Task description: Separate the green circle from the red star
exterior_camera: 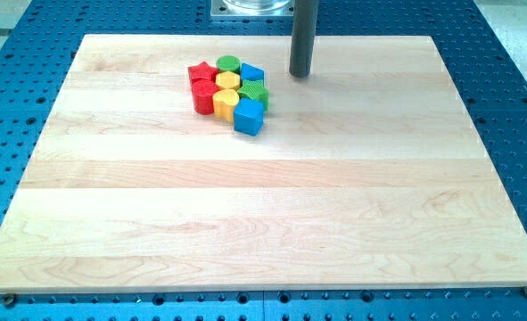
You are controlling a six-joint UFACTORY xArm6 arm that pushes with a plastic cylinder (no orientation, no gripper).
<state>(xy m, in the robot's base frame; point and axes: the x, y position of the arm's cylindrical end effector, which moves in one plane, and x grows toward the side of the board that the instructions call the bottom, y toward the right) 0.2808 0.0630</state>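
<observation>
Dark rod, no claw on it, so nothing held; my tip (300,74) parked view-right of the green circle (228,63), a blue block between them. Green circle touching red star (202,71) on its view-left, top of the cluster. Probably needs pushing away.

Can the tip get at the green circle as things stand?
Probably yes. My tip stands to the view's right of the cluster, and the green circle sits on its top edge, open from above, though the red star touches its left.
</observation>
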